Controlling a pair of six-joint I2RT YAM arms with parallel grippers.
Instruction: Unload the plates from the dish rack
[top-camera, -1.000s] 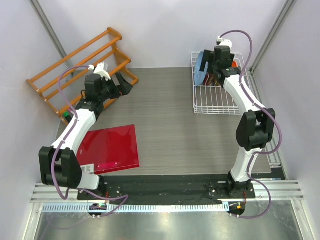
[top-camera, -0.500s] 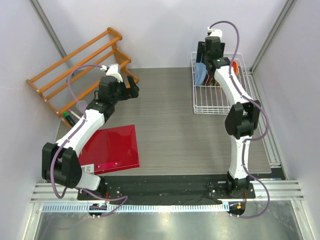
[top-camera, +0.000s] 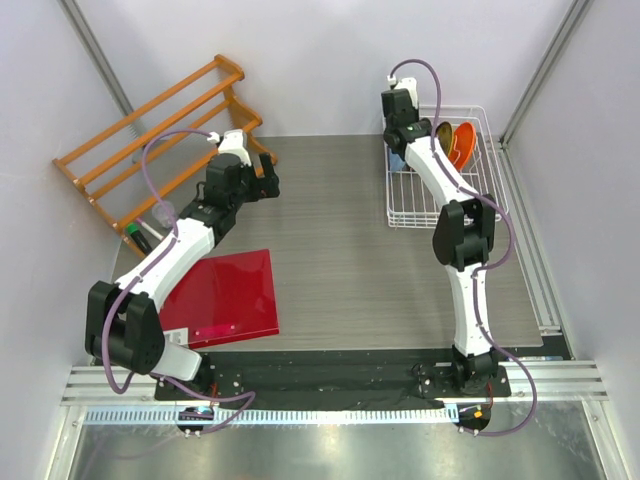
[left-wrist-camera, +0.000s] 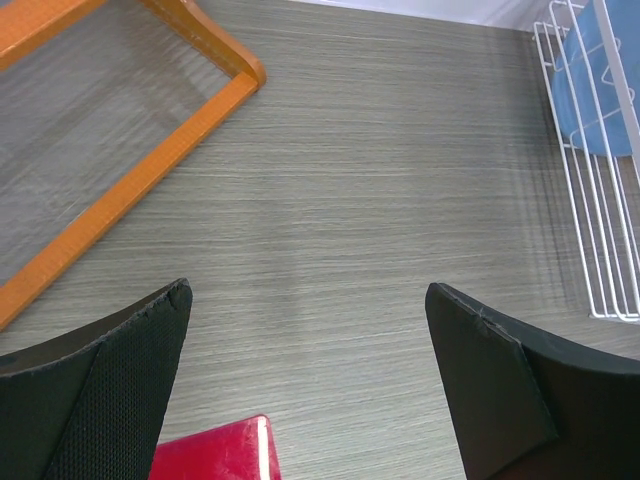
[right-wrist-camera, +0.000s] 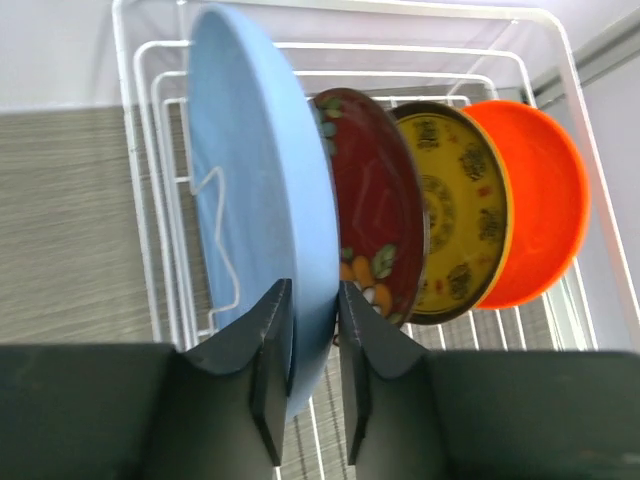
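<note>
Four plates stand on edge in the white wire dish rack (right-wrist-camera: 150, 200): a large light blue plate (right-wrist-camera: 250, 180), a dark red floral one (right-wrist-camera: 375, 210), a yellow patterned one (right-wrist-camera: 460, 200) and a plain orange one (right-wrist-camera: 540, 190). My right gripper (right-wrist-camera: 313, 300) is at the rack's far left end (top-camera: 400, 130), shut on the light blue plate's rim with one finger on each face. My left gripper (left-wrist-camera: 308, 300) hangs open over bare table near the orange rack (top-camera: 265, 172), holding nothing. The blue plate (left-wrist-camera: 610, 70) also shows in the left wrist view.
An orange wooden slatted rack (top-camera: 160, 130) stands at the back left. A flat red square board (top-camera: 225, 297) lies on the table's front left, its corner (left-wrist-camera: 215, 455) just below my left fingers. Grey walls close in behind and to the right of the dish rack (top-camera: 440, 205).
My right gripper moved left along the rack and its jaws closed onto the light blue plate. My left arm shifted slightly right near the orange rack, still open.
</note>
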